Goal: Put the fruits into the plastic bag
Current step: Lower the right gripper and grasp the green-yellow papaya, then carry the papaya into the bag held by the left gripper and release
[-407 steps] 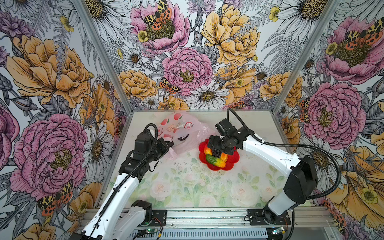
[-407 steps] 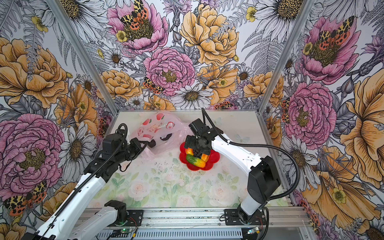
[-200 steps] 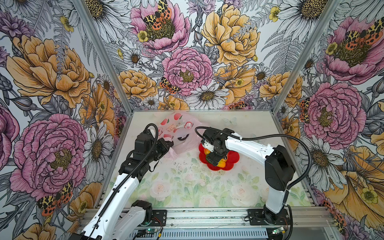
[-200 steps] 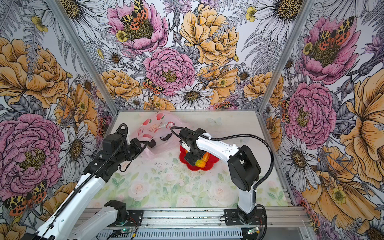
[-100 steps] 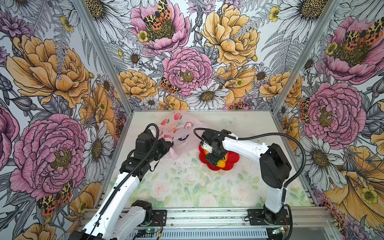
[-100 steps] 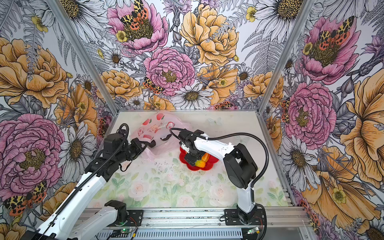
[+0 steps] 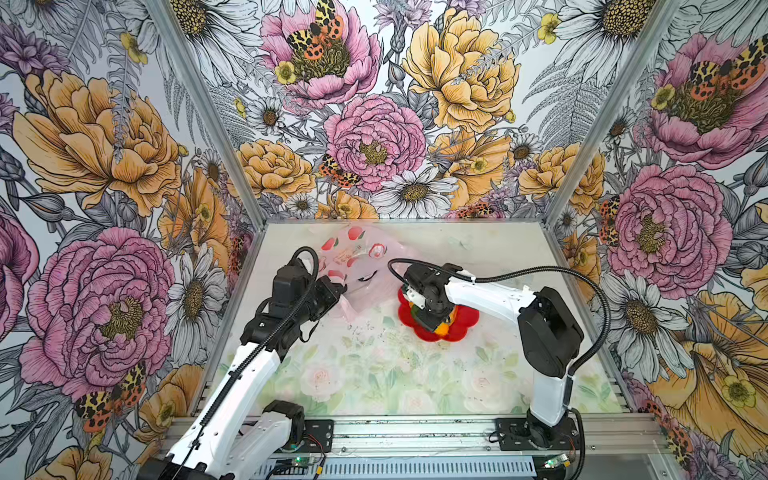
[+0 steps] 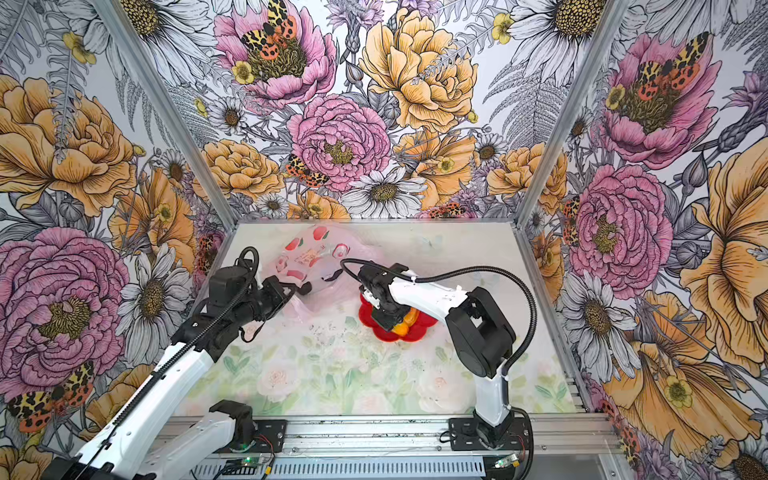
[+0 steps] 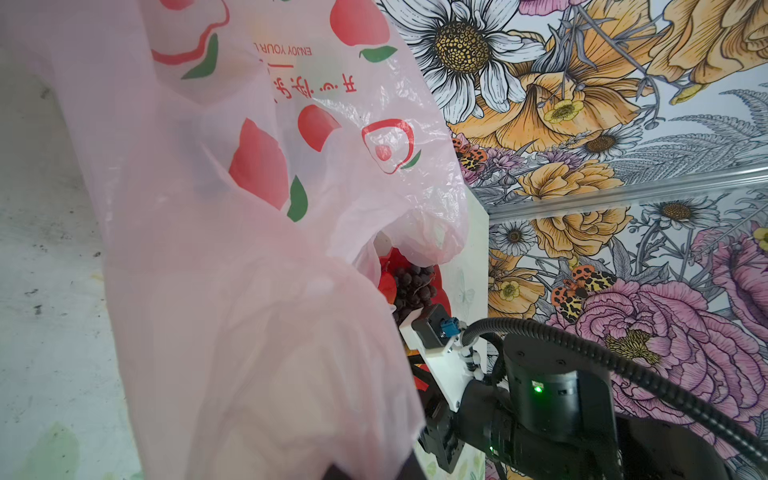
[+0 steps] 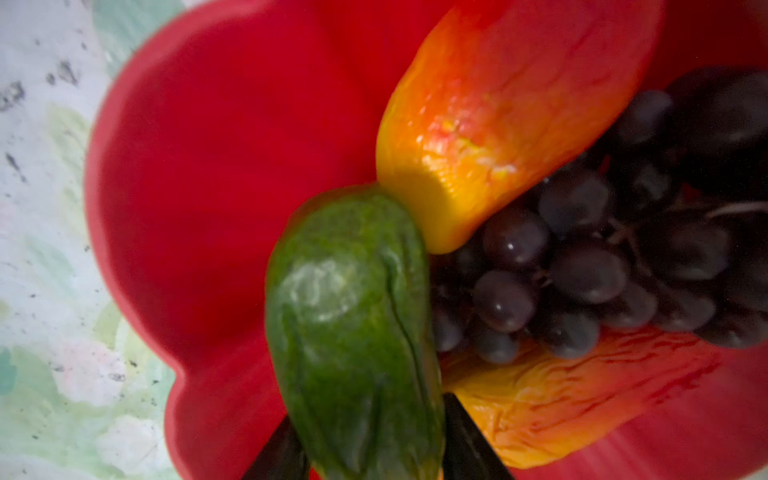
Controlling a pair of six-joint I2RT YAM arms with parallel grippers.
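Walls (image 7: 374, 124) printed with very large pink and yellow flowers close the cell on three sides. The worktop (image 7: 374, 374) has a much paler flower print, with some small dark specks near its middle. Both arms stand on a metal rail (image 7: 415, 432) at the front edge.

The plastic bag (image 7: 361, 257) lies at the back left of the worktop. It is pink and translucent, with red fruit prints. The left pincer (image 7: 340, 289) is closed on the near edge of the bag and holds it raised. In the left wrist view the film hangs just before the lens, and the mouth opens toward the plate. I cannot tell whether any fruit is inside already, because the film shows nothing clear.

The red flower-shaped plate (image 7: 467, 328) sits just beside the bag, on its right in both top views. I cannot tell if they touch. At least four fruits lie on the plate, packed together:
- a mango (image 10: 353, 311) with green skin
- a red-yellow peach (image 10: 498, 116)
- a purple grape bunch (image 10: 582, 270)
- an orange-yellow fruit (image 10: 561, 399), partly under the grapes

The right pincer (image 10: 370, 415) is low over the plate and narrowed on the mango, with its dark fingers (image 10: 463, 436) against both sides. The mango looks gripped but not lifted.

In my judgement the task is not finished. These four pieces are outside the bag, and the mango is the one in hand.
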